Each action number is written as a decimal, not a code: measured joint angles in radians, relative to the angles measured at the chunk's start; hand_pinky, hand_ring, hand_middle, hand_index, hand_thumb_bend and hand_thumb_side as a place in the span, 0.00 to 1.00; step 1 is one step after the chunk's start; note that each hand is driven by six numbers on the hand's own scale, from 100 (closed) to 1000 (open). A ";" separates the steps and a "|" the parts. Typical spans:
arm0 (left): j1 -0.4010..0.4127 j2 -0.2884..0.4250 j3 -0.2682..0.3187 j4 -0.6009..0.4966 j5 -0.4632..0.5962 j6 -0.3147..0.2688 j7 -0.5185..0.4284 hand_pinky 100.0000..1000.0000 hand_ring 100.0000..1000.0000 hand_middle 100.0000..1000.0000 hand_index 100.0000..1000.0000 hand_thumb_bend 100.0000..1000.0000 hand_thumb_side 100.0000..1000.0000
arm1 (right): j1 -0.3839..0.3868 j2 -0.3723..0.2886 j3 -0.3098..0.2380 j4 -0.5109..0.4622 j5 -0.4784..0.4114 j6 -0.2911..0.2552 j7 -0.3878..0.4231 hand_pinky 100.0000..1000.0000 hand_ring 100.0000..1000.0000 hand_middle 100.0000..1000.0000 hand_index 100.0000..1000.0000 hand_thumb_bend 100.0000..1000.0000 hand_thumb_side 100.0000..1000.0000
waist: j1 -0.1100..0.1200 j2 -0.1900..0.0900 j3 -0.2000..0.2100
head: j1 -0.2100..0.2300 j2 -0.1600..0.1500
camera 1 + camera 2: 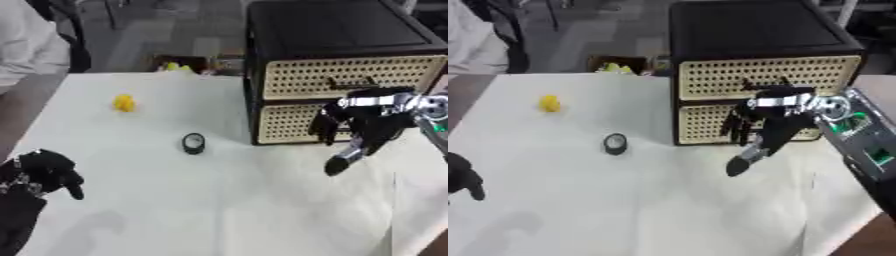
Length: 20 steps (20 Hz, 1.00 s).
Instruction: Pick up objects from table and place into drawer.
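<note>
Your right hand (pixel 363 125) hangs before the lower drawer (pixel 293 122), fingers relaxed, apparently empty; next, hook its front and pull

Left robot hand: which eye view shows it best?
The left eye view. There the left robot hand shows whole near the lower left, fingers curled and holding nothing, with its forearm below. The right eye view cuts it off at the left edge, leaving only a dark part of it.
</note>
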 measured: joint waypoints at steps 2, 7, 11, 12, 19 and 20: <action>0.000 0.000 0.001 0.000 0.000 0.005 0.002 0.42 0.54 0.58 0.68 0.02 1.00 | 0.034 -0.011 -0.018 -0.050 -0.024 0.002 -0.002 0.00 0.58 0.52 0.70 1.00 0.43 | 0.000 -0.004 -0.003 | 0.007 0.000; 0.000 0.000 0.006 0.000 0.001 0.017 0.009 0.42 0.54 0.58 0.68 0.05 1.00 | 0.107 -0.004 -0.087 -0.176 -0.075 -0.006 -0.032 0.00 0.53 0.40 0.67 1.00 0.57 | 0.000 -0.015 -0.010 | 0.022 0.003; 0.000 0.000 0.006 0.000 0.010 0.020 0.014 0.42 0.54 0.58 0.68 0.03 1.00 | 0.163 0.062 -0.184 -0.281 -0.115 -0.040 -0.113 0.00 0.48 0.33 0.64 1.00 0.49 | 0.004 -0.021 -0.015 | 0.040 0.014; -0.001 0.000 0.006 0.000 0.015 0.018 0.015 0.43 0.55 0.58 0.69 0.03 1.00 | 0.170 0.080 -0.207 -0.299 -0.125 -0.058 -0.142 0.00 0.44 0.29 0.63 1.00 0.49 | 0.007 -0.023 -0.017 | 0.045 0.019; -0.011 0.009 0.006 0.000 0.058 -0.006 0.008 0.45 0.55 0.60 0.70 0.01 1.00 | 0.164 0.169 -0.307 -0.330 -0.175 -0.281 -0.602 0.00 0.41 0.30 0.60 1.00 0.57 | 0.016 -0.038 -0.021 | 0.064 0.042; -0.013 0.012 0.005 0.000 0.064 -0.009 0.005 0.44 0.56 0.60 0.70 0.01 1.00 | 0.161 0.178 -0.308 -0.330 -0.170 -0.311 -0.690 0.00 0.42 0.33 0.61 1.00 0.63 | 0.017 -0.040 -0.019 | 0.065 0.046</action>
